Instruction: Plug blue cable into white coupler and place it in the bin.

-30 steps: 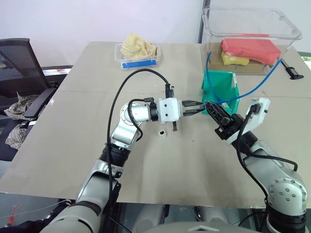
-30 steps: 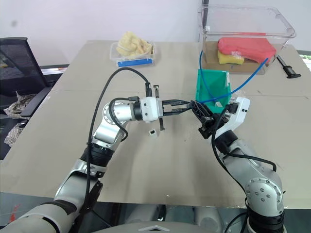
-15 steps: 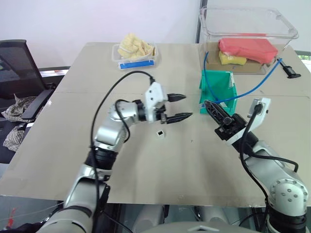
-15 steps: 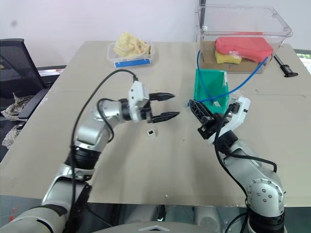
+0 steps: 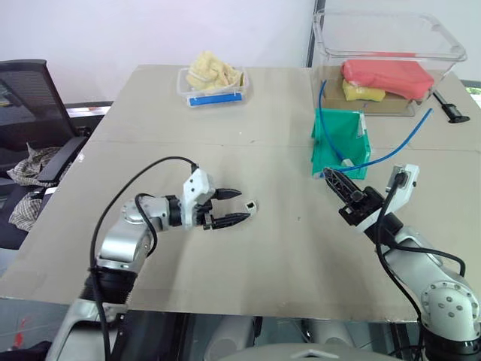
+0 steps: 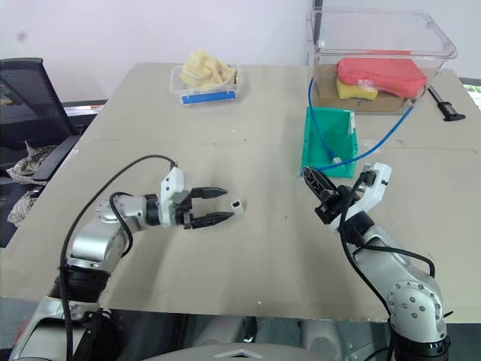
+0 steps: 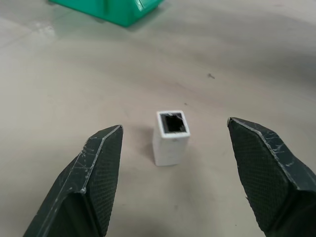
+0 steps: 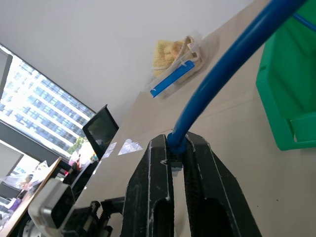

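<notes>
The white coupler stands on the table with its dark socket facing up. My left gripper is open and low over the table, its fingers on either side of the coupler and touching nothing. My right gripper is shut on the blue cable near its end, and the plug is hidden between the fingers. The cable runs back over the teal-green bin, which stands just beyond the right gripper.
A large clear tub holding red and yellow things stands at the back right. A small clear tray with a blue strip and a pale cloth is at the back. A black tool lies far right, and an office chair stands left of the table.
My left gripper has opened, left the right gripper's tip and swung left and down to the coupler on the table. The right gripper has kept its hold on the cable.
</notes>
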